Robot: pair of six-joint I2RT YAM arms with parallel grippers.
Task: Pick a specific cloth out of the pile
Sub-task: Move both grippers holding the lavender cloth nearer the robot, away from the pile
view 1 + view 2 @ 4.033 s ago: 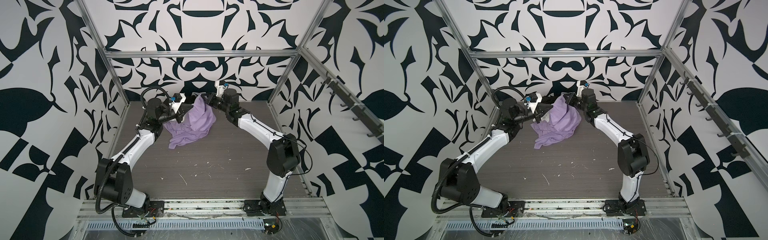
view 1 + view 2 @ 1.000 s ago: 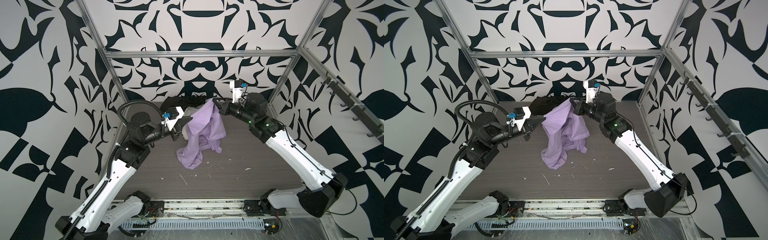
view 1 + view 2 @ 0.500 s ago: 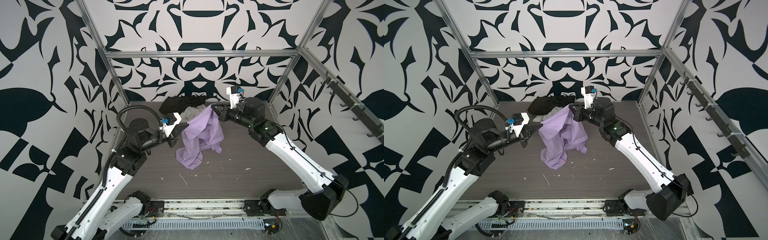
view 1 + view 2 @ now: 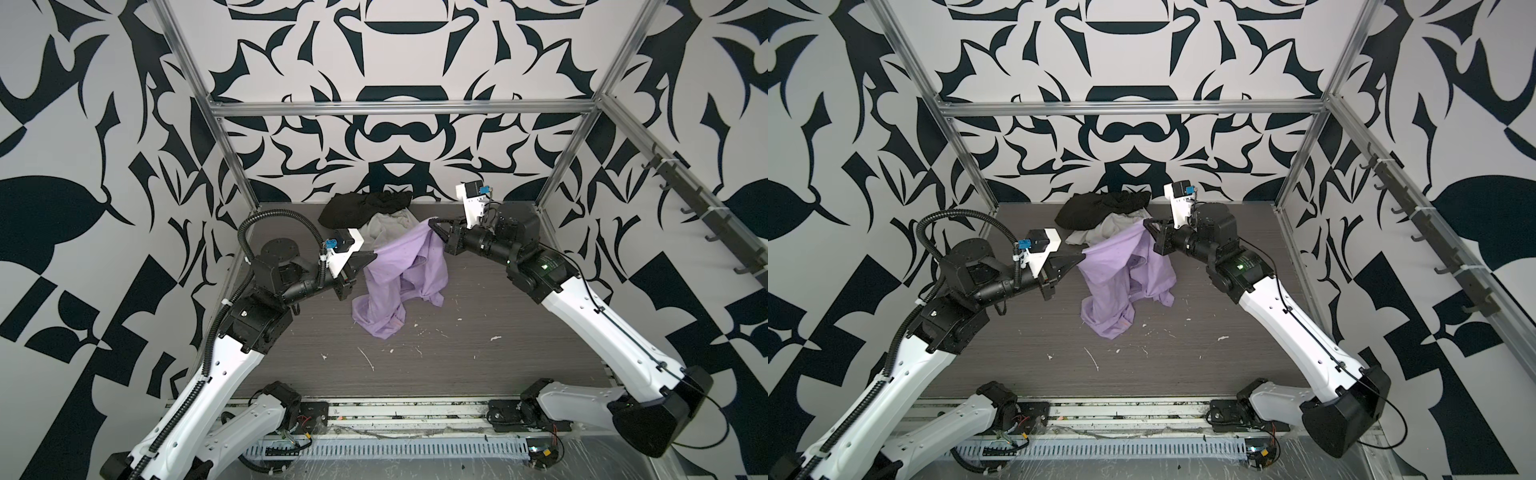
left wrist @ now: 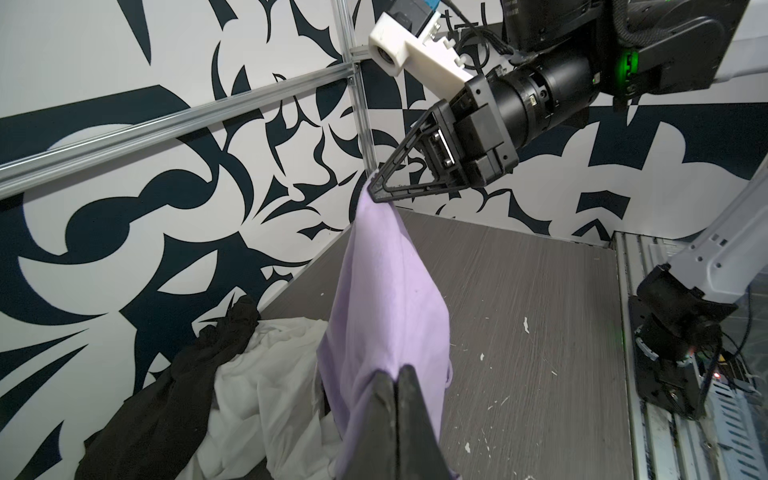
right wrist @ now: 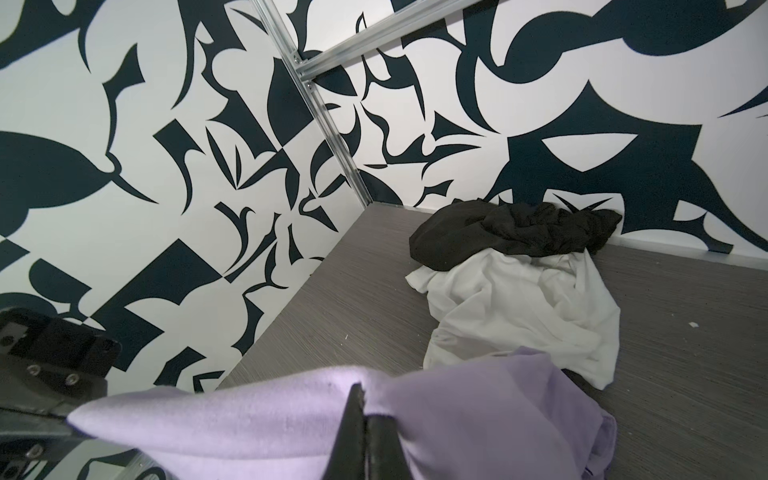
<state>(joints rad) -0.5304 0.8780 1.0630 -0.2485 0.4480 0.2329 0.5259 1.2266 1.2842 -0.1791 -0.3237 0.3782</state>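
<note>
- Lavender cloth hangs over the counter centre, hem touching down.
- I've got the left end effector at nine o'clock and the right end effector at two clamped on its top edge, spreading it.
- The pile lies at twelve o'clock.

The purple cloth hangs up high, its low end bunched on the desk. The black-and-white pile lies by the back edge.
</note>
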